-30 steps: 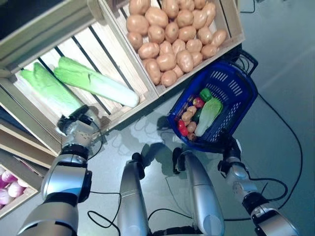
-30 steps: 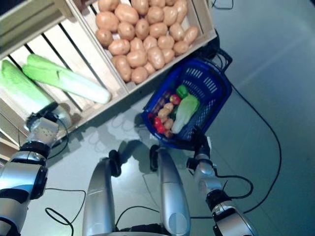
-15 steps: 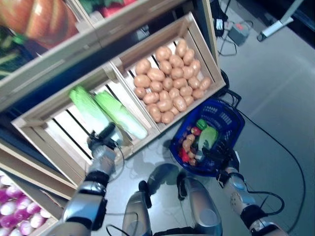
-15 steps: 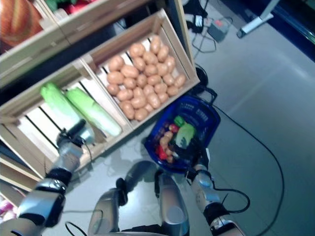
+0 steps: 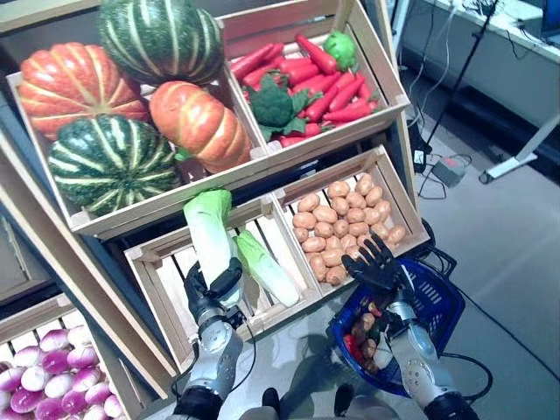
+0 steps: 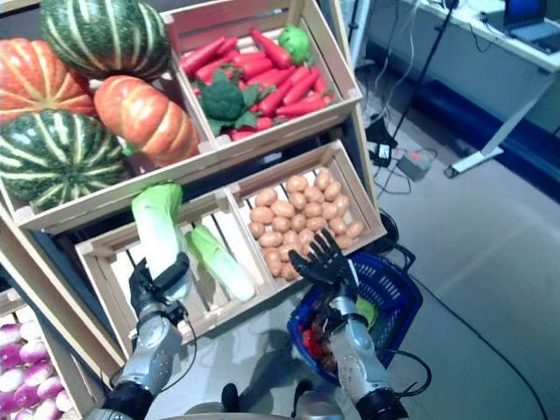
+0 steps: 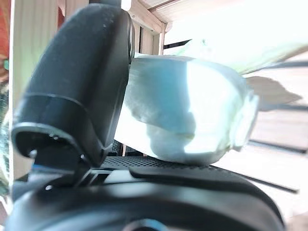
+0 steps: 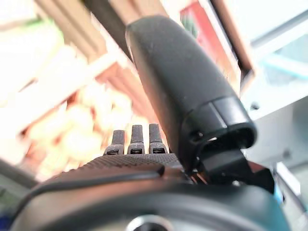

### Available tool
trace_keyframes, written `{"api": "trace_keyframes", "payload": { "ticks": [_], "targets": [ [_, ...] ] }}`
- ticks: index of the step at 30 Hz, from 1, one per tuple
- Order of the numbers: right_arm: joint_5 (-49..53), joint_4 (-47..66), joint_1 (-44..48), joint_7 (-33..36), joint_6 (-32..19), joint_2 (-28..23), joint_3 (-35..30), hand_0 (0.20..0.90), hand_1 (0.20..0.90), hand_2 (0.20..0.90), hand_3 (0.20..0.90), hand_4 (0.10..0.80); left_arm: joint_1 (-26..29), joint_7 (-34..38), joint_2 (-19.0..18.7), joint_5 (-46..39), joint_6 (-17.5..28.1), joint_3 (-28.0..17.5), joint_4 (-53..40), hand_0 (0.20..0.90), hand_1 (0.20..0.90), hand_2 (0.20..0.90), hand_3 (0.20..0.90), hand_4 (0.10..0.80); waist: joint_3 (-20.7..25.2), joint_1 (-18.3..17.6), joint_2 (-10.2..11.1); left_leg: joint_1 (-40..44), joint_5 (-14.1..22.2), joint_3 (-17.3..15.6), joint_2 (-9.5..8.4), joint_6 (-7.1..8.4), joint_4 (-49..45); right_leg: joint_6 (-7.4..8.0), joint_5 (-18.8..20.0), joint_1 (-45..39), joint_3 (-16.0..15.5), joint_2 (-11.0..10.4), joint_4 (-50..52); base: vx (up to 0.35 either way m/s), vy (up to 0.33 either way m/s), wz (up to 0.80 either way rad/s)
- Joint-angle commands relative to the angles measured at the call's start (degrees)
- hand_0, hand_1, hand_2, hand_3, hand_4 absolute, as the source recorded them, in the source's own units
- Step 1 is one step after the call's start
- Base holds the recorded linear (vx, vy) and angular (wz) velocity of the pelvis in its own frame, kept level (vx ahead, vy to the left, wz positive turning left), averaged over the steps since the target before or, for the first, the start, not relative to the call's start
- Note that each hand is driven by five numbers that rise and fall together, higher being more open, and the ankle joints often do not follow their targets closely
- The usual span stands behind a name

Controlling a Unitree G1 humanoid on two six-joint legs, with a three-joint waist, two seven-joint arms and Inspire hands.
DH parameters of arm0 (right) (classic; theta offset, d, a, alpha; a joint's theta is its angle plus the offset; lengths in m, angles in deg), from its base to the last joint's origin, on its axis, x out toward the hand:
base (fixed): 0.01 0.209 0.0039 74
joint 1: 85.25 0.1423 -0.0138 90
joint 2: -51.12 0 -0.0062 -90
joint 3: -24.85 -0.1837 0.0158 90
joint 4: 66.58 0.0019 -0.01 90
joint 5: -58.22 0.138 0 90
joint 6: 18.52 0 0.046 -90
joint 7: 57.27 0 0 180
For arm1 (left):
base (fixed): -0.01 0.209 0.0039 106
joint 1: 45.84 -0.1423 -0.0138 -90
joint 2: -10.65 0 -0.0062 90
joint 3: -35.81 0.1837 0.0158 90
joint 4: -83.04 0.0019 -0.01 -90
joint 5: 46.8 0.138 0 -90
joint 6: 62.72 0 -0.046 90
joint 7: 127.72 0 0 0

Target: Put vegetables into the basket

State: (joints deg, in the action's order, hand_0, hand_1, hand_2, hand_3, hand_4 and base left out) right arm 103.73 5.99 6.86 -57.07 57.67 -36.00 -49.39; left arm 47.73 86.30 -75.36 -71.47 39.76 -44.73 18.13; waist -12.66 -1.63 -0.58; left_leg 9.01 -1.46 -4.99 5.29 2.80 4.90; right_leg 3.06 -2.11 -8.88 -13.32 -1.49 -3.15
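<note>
- Cabbage (image 5: 206,234) is up, lifted clear of the crate (image 5: 160,262), standing near upright, leafy end at 12 o'clock, white stem down in the left hand (image 5: 213,296).
- Fingers and thumb are curled round the stem; the wrist view shows the pale stem end wedged against the thumb (image 7: 82,86).
- A second cabbage (image 5: 267,269) lies in the crate just beside it, at 4 o'clock.
- Basket (image 5: 435,302) sits on the floor at 4 o'clock from the held cabbage, well apart, already carrying mixed vegetables.
- Right hand (image 5: 378,264) hovers over the potato crate's front edge, fingers spread wide, holding nothing.
- My read: the pick is done, the carry is on.
- Next the left arm needs a sweep toward 4 o'clock, past the potatoes (image 5: 337,232), then a release over the basket; that long cabbage may tip in the grip.
</note>
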Motion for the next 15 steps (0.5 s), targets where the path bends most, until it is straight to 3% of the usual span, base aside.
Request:
{"api": "trace_keyframes", "payload": {
  "ticks": [1, 8, 15],
  "targets": [
    [3.8, 4.6, 1.9, -6.8, -0.8, 0.5, -0.8, 0.900, 0.900, 0.900, 0.900, 0.800, 9.1, -6.9, -8.9, 14.6, 9.2, 2.1, -12.4, 0.300, 0.300, 0.300, 0.300, 0.400, 7.1, 0.4, 1.1, -0.3, 4.8, -0.6, -3.91, -2.76, 0.1, -1.76, -0.8, -1.4, -0.6, -1.2, -1.8, -0.047, -0.076, 0.04],
    [6.8, 6.5, 5.9, -6.2, 1.2, -0.8, -0.8, 0.900, 0.900, 0.900, 0.900, 0.800, 11.1, -12.0, -12.3, 23.7, 10.0, 6.8, -13.7, 0.300, 0.300, 0.300, 0.300, 0.400, 8.2, 0.9, 1.5, 1.0, 5.6, -1.9, -3.49, -2.98, 0.1, -1.76, -1.1, -2.3, -0.7, -1.0, -1.8, -0.004, -0.045, 0.02],
    [9.2, 6.4, 8.4, -6.3, 3.8, -0.5, -0.6, 0.900, 0.900, 0.900, 0.900, 0.800, 13.0, -12.3, -13.9, 30.1, 12.3, 9.8, -15.8, 0.300, 0.300, 0.300, 0.300, 0.400, 8.9, 1.2, 1.7, 2.2, 6.2, -3.0, -3.28, -3.02, 0.1, -1.51, -1.3, -3.0, -0.4, -1.1, -1.8, 0.000, 0.000, 0.00]
  ]
}}
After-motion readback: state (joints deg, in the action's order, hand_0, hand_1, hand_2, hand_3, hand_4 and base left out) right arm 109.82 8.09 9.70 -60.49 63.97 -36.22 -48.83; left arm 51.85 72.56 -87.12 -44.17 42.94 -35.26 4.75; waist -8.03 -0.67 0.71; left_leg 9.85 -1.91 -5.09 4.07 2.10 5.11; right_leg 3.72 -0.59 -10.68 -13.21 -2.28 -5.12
